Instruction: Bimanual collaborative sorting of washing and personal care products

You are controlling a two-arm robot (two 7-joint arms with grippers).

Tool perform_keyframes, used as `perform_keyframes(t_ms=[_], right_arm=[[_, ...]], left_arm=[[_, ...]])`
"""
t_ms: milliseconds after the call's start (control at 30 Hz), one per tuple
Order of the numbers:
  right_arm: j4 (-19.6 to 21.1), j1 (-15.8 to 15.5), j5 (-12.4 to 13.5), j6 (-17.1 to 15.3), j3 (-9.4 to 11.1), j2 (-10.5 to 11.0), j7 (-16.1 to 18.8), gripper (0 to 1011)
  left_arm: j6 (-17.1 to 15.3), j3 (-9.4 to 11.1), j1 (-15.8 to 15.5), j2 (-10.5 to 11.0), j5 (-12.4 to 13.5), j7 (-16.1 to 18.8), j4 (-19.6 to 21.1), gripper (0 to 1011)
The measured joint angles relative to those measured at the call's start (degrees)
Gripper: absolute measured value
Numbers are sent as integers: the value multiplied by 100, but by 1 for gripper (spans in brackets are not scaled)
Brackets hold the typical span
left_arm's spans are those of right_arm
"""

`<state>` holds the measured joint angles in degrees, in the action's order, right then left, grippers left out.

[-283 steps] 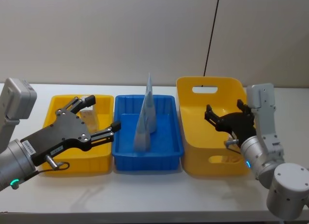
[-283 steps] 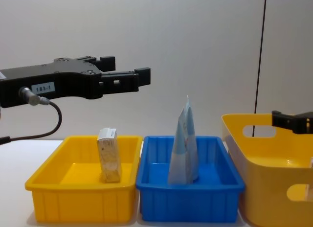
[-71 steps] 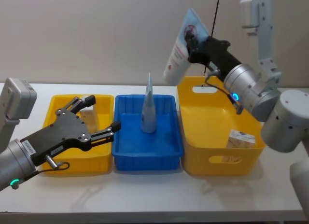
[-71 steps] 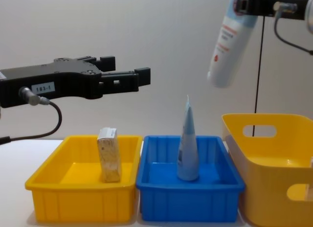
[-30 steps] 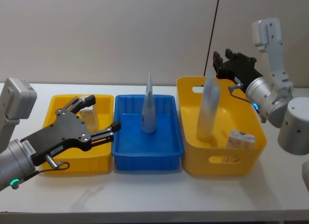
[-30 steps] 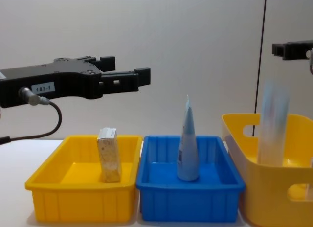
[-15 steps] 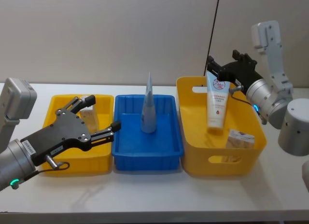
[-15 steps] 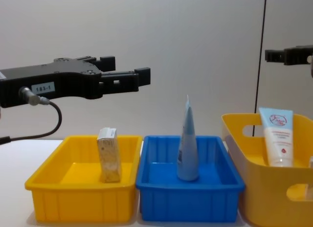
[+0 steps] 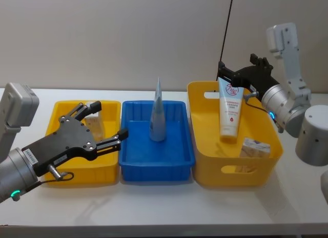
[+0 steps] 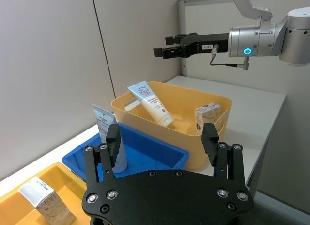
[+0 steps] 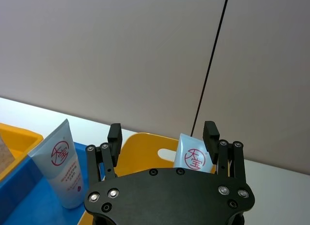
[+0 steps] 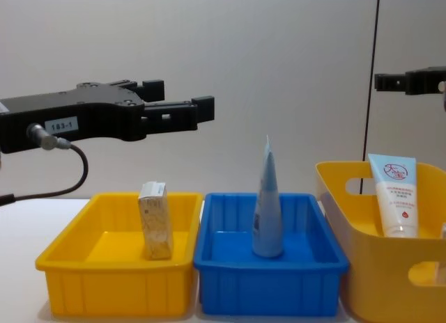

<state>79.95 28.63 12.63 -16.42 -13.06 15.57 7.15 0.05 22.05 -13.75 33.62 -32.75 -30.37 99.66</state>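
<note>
A white tube with a red logo (image 9: 230, 112) (image 12: 396, 195) leans upright against the back wall of the tall yellow bin (image 9: 205, 145). My right gripper (image 9: 238, 68) (image 11: 162, 130) hovers open just above it, holding nothing. A small carton (image 9: 256, 147) lies in the same bin. The pale blue tapered tube (image 9: 158, 115) (image 12: 267, 201) stands in the blue bin (image 9: 154, 163). A tan carton (image 12: 155, 221) stands in the left yellow tray (image 12: 111, 264). My left gripper (image 9: 102, 121) (image 10: 161, 133) hangs open above that tray, empty.
The three bins stand side by side along the white table (image 9: 164, 207), with bare table in front of them. A black cable (image 9: 225, 33) runs down the wall behind the tall bin.
The right gripper let go of the white tube, which dropped into the tall yellow bin and settled against its back wall. The gripper stays open above it. The left arm has not moved.
</note>
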Motion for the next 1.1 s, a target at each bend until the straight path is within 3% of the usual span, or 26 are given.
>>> perform_keyframes(t_ms=[500, 1100], right_arm=[[47, -49, 19, 10, 3, 31, 124, 1003], [416, -385, 499, 188, -8, 413, 1237, 1004]], left_arm=[[0, 0, 0, 0, 0, 0, 0, 1001], [0, 0, 0, 0, 0, 0, 0, 1001]])
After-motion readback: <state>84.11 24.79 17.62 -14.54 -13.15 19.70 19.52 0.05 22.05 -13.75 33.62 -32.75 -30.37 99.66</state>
